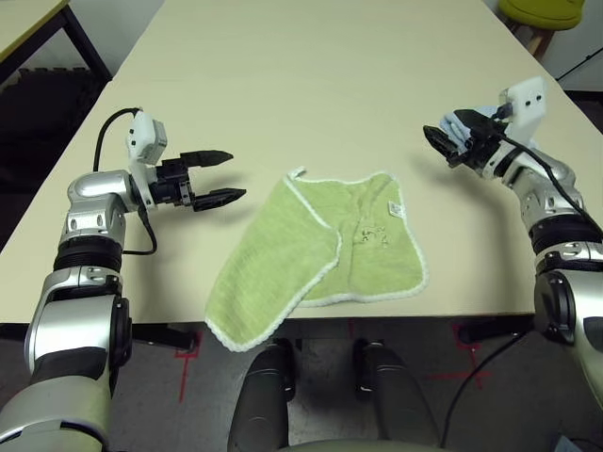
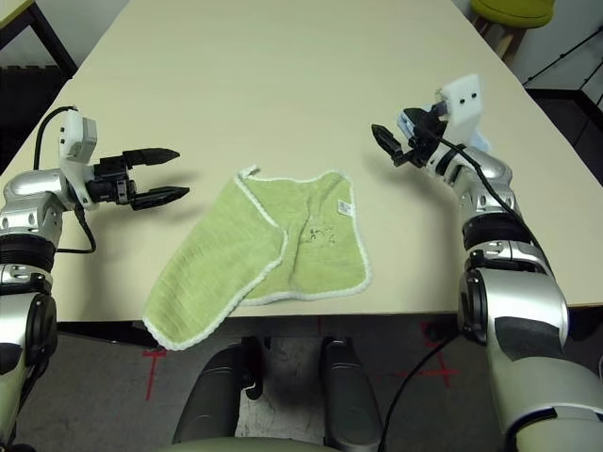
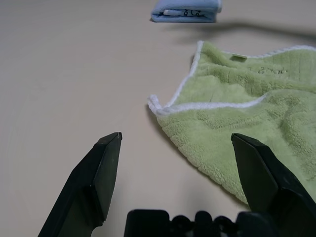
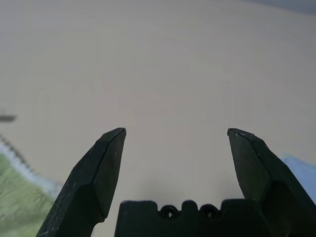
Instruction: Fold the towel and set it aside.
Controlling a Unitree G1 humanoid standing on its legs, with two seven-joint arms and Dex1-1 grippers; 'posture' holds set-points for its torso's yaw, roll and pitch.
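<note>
From the head, the towel [image 1: 316,256] lies at the near edge of the table [image 1: 311,85], about midway along it, crumpled into a loose partial fold; its lower left corner hangs over the edge, a small loop [image 1: 298,173] sticks out at its far corner, and a white label [image 1: 397,208] sits near its right side; the left gripper [image 1: 219,176] hovers beside the towel toward the table's left edge, fingers spread and holding nothing; the right gripper [image 1: 443,145] hangs above the table toward its right edge, well apart from the towel, also spread and empty, with a blue cloth [image 1: 460,122] just behind it.

In the left wrist view, the spread fingers [image 3: 91,182] frame the towel's looped corner and white stitched edging; the blue cloth [image 3: 186,11] lies folded beyond.

In the right wrist view, the fingers [image 4: 96,173] stand wide over bare table, with a sliver of towel [image 4: 15,207] at one side.

The towel looks light, soft and limp, so it should sag and drag when lifted; the best hold is probably a pinch on the firmer stitched edge at two corners, the looped one being nearest the left gripper.
</note>
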